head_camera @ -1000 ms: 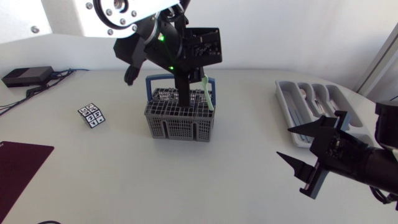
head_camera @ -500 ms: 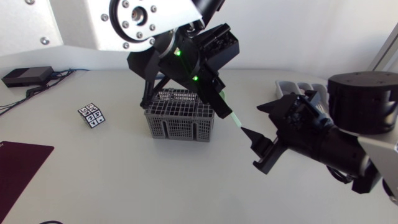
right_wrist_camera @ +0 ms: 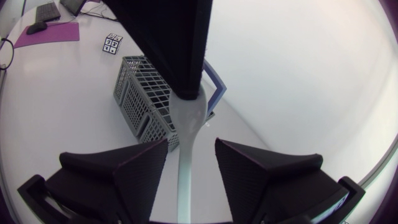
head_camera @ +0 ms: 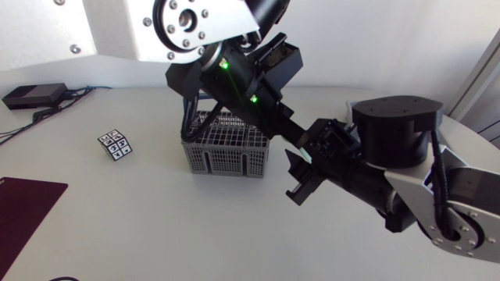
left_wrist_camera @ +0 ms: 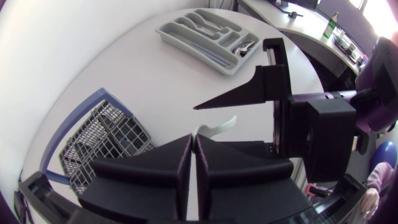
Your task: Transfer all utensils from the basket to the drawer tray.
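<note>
My left gripper [head_camera: 285, 129] is shut on a pale green-white utensil [left_wrist_camera: 217, 126], holding it in the air to the right of the grey wire basket [head_camera: 226, 148]. The utensil's free end [right_wrist_camera: 188, 118] runs between the fingers of my right gripper [head_camera: 303, 164]. Those fingers flank it with a narrow gap on each side, so that gripper is open. In the left wrist view one right finger [left_wrist_camera: 249, 93] points across just ahead of my shut left gripper [left_wrist_camera: 194, 140]. The grey drawer tray [left_wrist_camera: 205, 34] lies further back with several utensils in it. The head view hides the tray behind my right arm.
A small black-and-white patterned cube [head_camera: 115, 144] lies left of the basket. A black box with cables [head_camera: 33, 94] sits at the far left, and a dark purple mat [head_camera: 23, 207] at the front left. The basket's blue handle [right_wrist_camera: 214, 87] stands up.
My left gripper lifted the utensil out of the basket and swung it rightward. My right arm came in from the right edge to meet it, and its fingers narrowed around the free end.
</note>
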`<state>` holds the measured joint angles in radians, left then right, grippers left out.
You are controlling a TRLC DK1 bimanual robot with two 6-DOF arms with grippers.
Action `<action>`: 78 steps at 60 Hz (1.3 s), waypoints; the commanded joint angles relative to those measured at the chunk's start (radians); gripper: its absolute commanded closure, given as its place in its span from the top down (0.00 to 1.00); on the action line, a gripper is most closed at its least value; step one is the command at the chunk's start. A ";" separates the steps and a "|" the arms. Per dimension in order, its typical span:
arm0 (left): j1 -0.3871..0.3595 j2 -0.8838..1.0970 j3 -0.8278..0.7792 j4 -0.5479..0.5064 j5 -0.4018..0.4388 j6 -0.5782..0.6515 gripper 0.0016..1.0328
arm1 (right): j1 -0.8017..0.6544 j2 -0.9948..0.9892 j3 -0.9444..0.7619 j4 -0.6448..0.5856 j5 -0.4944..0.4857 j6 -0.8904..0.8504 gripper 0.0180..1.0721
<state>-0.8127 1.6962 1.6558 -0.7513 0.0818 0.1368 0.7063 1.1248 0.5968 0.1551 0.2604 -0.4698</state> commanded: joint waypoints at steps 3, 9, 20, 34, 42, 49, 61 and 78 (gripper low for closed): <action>0.015 0.013 0.030 -0.010 0.022 -0.034 0.03 | 0.009 0.021 0.028 0.021 0.011 0.026 0.38; 0.026 0.013 0.030 -0.010 0.033 -0.039 0.03 | 0.010 0.030 0.026 0.027 0.011 0.025 0.29; 0.032 0.010 0.025 -0.011 0.045 -0.040 0.03 | 0.009 0.046 0.028 0.027 0.010 0.017 0.15; 0.027 0.005 0.025 -0.013 0.052 -0.040 0.03 | 0.010 0.052 0.029 0.018 -0.015 0.013 0.06; 0.026 0.002 0.025 -0.013 0.055 -0.039 0.04 | 0.009 0.050 0.029 0.014 -0.027 0.011 0.05; 0.032 -0.004 0.027 -0.013 0.072 -0.040 0.14 | 0.007 0.046 0.031 0.000 -0.046 0.011 0.05; 0.055 -0.023 0.053 -0.008 0.090 -0.052 0.51 | 0.005 0.040 0.026 -0.026 -0.076 0.010 0.06; 0.161 -0.070 0.081 0.046 0.088 -0.066 0.76 | -0.060 0.018 0.014 -0.121 -0.193 -0.053 0.06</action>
<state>-0.6872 1.6669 1.6917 -0.7204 0.1604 0.0975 0.6785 1.1618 0.6067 0.0597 0.0937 -0.4942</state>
